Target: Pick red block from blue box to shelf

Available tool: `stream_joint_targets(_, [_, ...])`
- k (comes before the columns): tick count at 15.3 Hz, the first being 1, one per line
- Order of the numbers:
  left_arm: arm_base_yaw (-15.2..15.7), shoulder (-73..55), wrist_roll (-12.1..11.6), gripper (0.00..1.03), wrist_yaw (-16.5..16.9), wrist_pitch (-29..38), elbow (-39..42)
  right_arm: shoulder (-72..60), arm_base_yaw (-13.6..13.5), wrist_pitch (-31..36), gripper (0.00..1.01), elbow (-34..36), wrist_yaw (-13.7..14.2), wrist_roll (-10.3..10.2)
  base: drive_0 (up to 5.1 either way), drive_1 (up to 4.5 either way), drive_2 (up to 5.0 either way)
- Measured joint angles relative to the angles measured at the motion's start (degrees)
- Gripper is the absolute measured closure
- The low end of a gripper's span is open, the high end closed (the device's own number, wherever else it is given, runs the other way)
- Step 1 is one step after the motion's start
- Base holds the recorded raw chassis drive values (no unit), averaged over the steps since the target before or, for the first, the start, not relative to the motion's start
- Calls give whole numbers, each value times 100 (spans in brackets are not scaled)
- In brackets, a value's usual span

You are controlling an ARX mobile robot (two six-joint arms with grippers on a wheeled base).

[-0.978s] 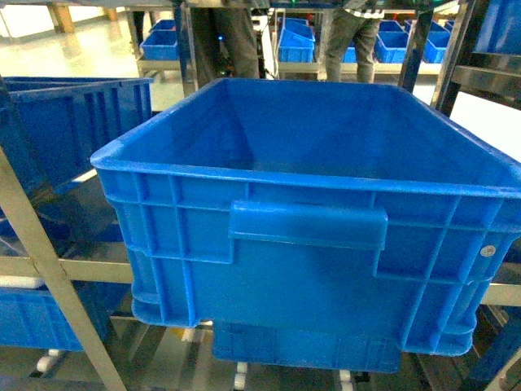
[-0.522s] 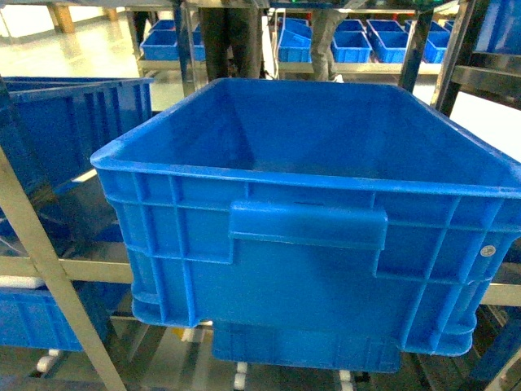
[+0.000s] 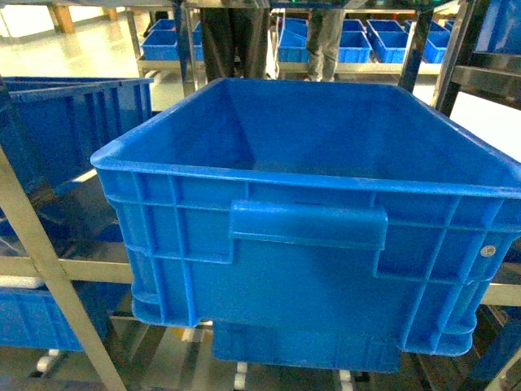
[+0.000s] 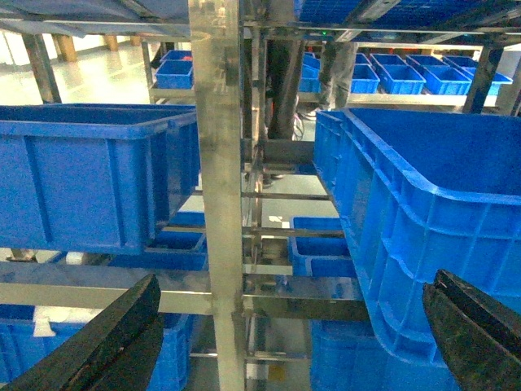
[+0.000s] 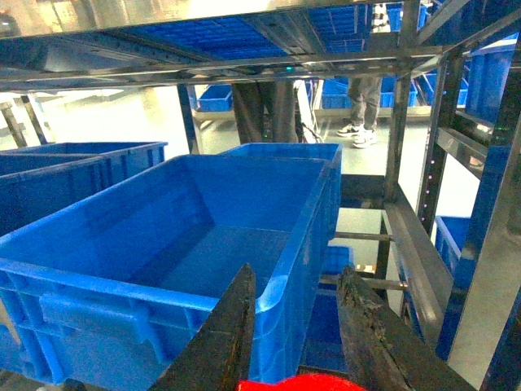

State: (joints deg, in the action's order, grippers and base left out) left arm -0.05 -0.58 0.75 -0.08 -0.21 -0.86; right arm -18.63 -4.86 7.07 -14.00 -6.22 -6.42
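Note:
Low between the fingers of my right gripper, at the bottom edge of the right wrist view, sits the red block; the jaws are shut on it. That gripper hangs in front of the shelf, over the right rim of a bright blue ribbed crate. My left gripper is open wide with nothing in it, facing a steel upright of the shelf. The blue box is in view. Neither gripper shows in the head view.
A large bright blue ribbed crate with a handle fills the head view on the rack. More such crates sit to the left and on lower tiers. People's legs stand behind the rack.
Only the legs of the people behind the rack have shifted. The crate and the rack look the same.

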Motion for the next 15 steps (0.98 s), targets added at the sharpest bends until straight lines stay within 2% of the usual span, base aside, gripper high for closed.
stream_joint_targets(15, [0, 2, 0, 5, 0, 0, 0, 0, 0, 2, 75, 0, 2, 0, 0, 0, 0])
